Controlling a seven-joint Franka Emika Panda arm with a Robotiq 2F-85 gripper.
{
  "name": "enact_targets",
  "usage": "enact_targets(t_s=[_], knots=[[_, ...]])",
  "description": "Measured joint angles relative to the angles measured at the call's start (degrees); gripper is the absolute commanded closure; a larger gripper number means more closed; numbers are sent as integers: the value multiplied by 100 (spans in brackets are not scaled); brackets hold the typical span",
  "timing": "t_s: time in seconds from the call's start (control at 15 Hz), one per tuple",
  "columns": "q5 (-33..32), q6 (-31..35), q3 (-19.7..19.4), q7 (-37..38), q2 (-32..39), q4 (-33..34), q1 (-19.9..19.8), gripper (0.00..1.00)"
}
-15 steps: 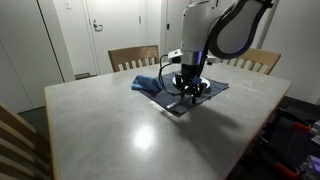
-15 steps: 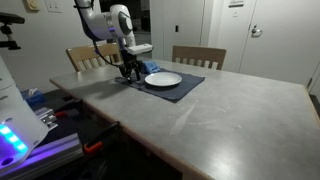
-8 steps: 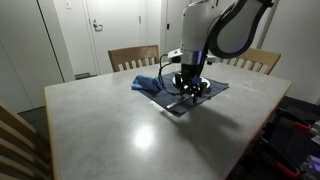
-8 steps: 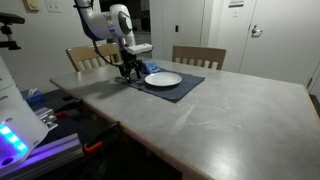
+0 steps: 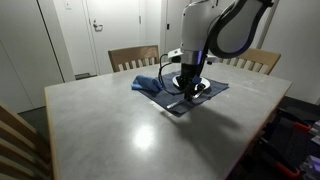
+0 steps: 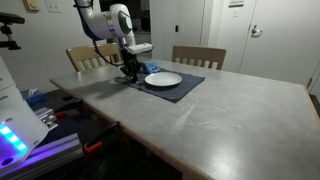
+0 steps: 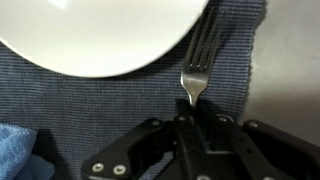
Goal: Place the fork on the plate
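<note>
Change: the pincer (image 7: 200,120) is narrowing from earlier, clamping the fork (image 7: 198,62) handle.
Care: lifting level, clearing the plate (image 7: 90,35) rim on the left.

Slim silvery fork (image 7: 197,62), tines just beside the white plate (image 7: 100,30).

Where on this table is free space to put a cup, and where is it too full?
Free: the wide bare tabletop between the placemat and the near table edges, and the middle of the plate. Crowded: the strip beside the plate, where the gripper holds the fork, blue cloth close by.
</note>
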Motion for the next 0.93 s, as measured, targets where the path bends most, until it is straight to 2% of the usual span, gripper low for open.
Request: enact_targets(t_s=[0.6, 0.93], knots=[[-192, -229, -41, 112, -296, -34, 0, 98], [-199, -83, -168, 203, -422, -23, -69, 98]])
